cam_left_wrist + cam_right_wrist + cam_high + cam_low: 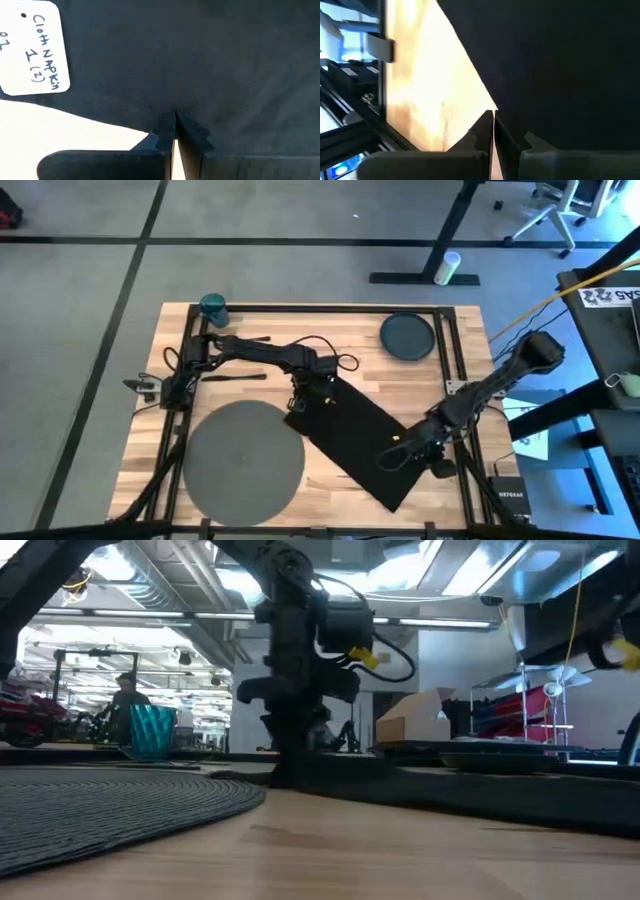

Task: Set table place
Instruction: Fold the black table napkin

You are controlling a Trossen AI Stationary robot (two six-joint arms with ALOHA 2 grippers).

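The black cloth napkin lies flat and slantwise on the table, right of the round grey mat. A white tag sits on it near its far left corner. My left gripper is shut at that corner. My right gripper is shut at the napkin's right edge. The dark plate rests at the far right, and the teal cup stands at the far left corner. My left gripper pinches the napkin's edge between its two fingertips, beside the white tag, coming from above. The cloth puckers slightly at the tips, and the rest lies on the table. My right gripper pinches the napkin's right edge at its fingertips, slanting down from the table's right side. The cloth around the tips lies on the wood.
Two thin utensils lie on the wood under the left arm, far of the mat. Black frame rails run along the table's edges. A boxed device sits at the near right corner. Bare wood shows between plate and napkin.
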